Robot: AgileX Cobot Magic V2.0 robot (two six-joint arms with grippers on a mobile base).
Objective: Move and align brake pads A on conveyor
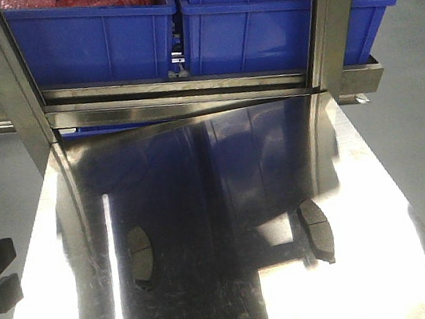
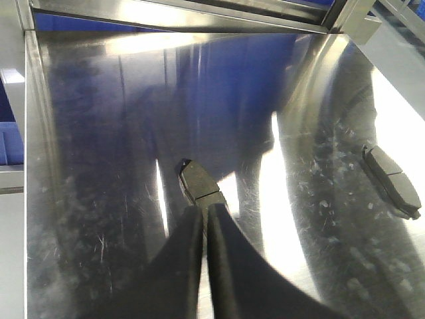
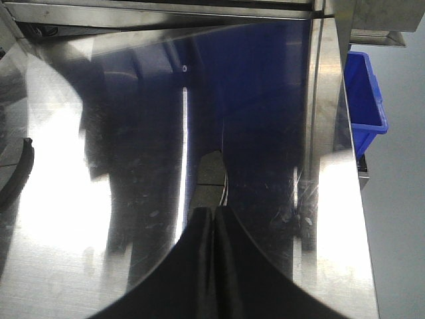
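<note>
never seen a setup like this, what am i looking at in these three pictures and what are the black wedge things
This is a two-armed robot at a shiny steel table. The front view looks across the table to blue bins. The other two pictures come from a camera on each wrist, looking along that arm's gripper. The black wedges are the left gripper and the right gripper; both look shut and hold nothing. Two dark brake pads lie flat on the table, the left pad and the right pad, one ahead of each gripper.
</note>
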